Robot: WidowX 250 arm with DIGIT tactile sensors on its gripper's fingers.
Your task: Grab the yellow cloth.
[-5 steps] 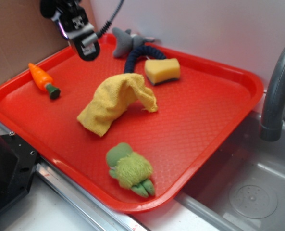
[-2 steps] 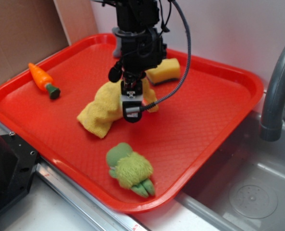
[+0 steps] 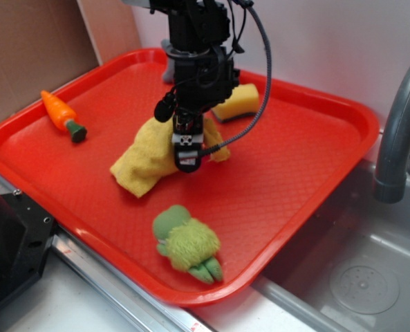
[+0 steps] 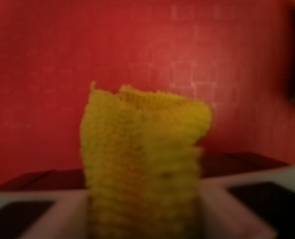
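Claw (image 3: 187,158) lowered onto the yellow cloth (image 3: 144,158), a raised fold pinched between its fingers (wrist view). Cloth mid red tray (image 3: 308,173), sponge (image 3: 236,102) far, plush toy (image 3: 186,243) near. Soft, light, limp; best taken by that bunched ridge.

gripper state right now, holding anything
Gripper: closed on a fold of the yellow cloth; in the wrist view the cloth rises between the fingers.
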